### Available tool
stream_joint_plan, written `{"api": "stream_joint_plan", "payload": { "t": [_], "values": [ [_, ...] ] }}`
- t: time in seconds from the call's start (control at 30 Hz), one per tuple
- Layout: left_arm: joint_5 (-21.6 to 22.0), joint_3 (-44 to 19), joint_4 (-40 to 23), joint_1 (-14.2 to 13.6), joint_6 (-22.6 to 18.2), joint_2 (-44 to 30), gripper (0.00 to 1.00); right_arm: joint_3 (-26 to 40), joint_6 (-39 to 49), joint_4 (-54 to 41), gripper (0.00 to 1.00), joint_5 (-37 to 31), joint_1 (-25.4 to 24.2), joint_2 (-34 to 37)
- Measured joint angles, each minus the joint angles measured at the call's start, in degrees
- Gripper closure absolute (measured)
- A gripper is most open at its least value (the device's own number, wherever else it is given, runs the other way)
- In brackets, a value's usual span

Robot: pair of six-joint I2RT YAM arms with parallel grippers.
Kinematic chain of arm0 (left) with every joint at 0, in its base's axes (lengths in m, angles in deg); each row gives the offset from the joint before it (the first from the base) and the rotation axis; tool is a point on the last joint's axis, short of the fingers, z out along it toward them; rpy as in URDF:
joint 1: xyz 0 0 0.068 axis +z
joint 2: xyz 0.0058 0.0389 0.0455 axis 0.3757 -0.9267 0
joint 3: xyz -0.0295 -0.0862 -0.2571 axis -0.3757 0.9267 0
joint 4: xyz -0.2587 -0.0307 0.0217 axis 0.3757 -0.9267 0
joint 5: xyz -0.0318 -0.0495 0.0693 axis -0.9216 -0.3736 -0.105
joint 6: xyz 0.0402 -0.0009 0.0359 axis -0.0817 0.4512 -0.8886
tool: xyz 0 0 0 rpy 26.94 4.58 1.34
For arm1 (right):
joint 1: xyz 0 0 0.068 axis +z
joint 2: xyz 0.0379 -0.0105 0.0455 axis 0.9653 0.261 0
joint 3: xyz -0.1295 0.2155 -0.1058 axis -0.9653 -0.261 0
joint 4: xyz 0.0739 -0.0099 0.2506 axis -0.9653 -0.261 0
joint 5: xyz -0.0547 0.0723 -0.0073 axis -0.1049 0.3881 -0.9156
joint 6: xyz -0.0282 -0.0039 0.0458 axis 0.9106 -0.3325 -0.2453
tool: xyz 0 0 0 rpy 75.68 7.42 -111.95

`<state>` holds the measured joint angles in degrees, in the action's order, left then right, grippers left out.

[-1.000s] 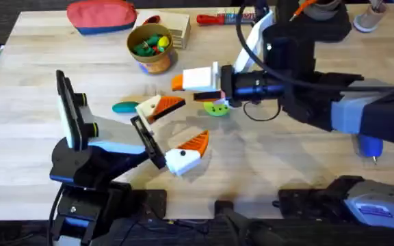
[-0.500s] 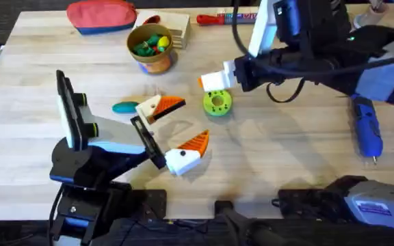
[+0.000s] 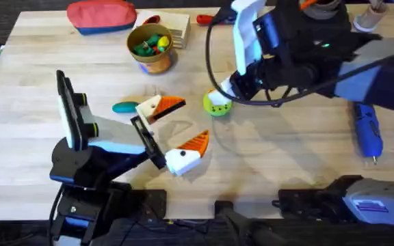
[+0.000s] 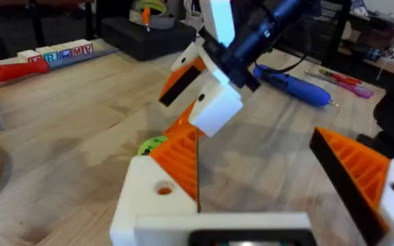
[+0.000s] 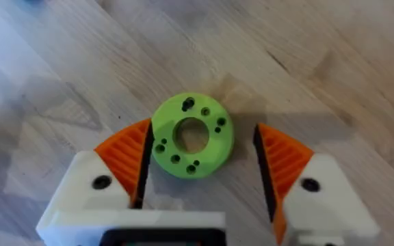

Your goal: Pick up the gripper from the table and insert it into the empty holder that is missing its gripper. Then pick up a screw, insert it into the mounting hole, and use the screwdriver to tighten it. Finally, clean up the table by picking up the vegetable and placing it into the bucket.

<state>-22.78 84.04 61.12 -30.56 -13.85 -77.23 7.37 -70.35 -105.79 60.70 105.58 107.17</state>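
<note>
My right gripper (image 3: 221, 94) points down at the table, open. Its orange-padded fingers (image 5: 130, 152) stand on either side of a lime-green disc with holes (image 5: 192, 134), just above it. My left gripper (image 3: 183, 123) rests open near the table's middle, both white fingers carrying orange ribbed pads (image 4: 183, 160). The teal vegetable (image 3: 124, 106) lies just left of it. The tan bucket (image 3: 150, 46) with colourful pieces stands at the back. The blue screwdriver (image 3: 368, 131) lies at the right. The loose gripper, the empty holder and the screw are out of view.
A red pouch (image 3: 101, 15) and a wooden box (image 3: 175, 27) lie along the back edge beside the bucket. A red-handled tool (image 3: 214, 18) lies behind the right arm. Bare wood stretches between the green disc (image 3: 216, 106) and the screwdriver (image 4: 293, 85).
The right gripper has swung from lying level, pointing left, to pointing down over the green disc, shifting slightly right. The left arm has not moved.
</note>
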Motion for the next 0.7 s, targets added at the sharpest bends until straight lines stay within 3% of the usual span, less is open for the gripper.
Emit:
{"api": "stream_joint_plan", "payload": {
  "t": [0.17, 0.37, 0.4, 0.7],
  "values": [
    [0.0, 0.0, 0.0, 0.0, 0.0, 0.0, 0.013, 0.0, 0.8, 2.3, 0.253, -1.4, 2.3, 4.5],
    [0.0, 0.0, 0.0, 0.0, 0.0, 0.0, 0.012, 0.0, 1.2, 6.2, 0.458, -1.7, 5.0, 7.0],
    [0.0, 0.0, 0.0, 0.0, 0.0, 0.0, 0.012, 0.0, 1.2, 8.0, 0.53, -2.3, 6.2, 7.5],
    [0.0, 0.0, 0.0, 0.0, 0.0, 0.0, 0.012, 0.0, 1.3, 8.5, 0.65, -4.7, 7.4, 10.6]
  ]
}}
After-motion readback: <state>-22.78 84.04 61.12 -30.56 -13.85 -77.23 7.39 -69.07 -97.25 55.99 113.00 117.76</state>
